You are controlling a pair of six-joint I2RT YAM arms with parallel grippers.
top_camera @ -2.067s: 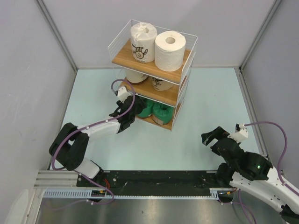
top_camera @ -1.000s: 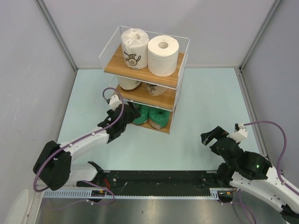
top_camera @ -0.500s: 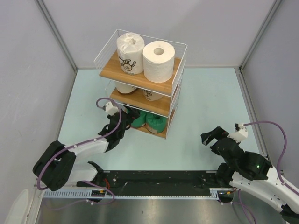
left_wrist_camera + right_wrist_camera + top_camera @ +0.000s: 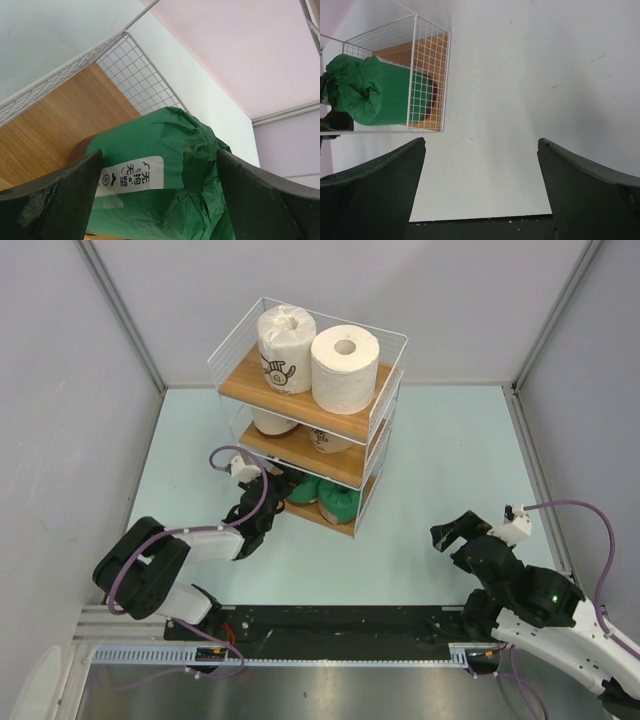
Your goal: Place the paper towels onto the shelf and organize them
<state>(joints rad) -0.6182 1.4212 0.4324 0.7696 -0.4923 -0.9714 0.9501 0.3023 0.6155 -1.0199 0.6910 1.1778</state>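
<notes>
Rolls [image 4: 340,370] fill all three levels of the shelf [image 4: 385,405], a green roll [image 4: 150,150] just ahead of the spread left hand [image 4: 263,510], right hand [image 4: 455,533] apart and empty, so little seems left.

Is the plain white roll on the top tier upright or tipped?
Upright: the plain white roll shows its core hole facing up and stands on the top board.
</notes>
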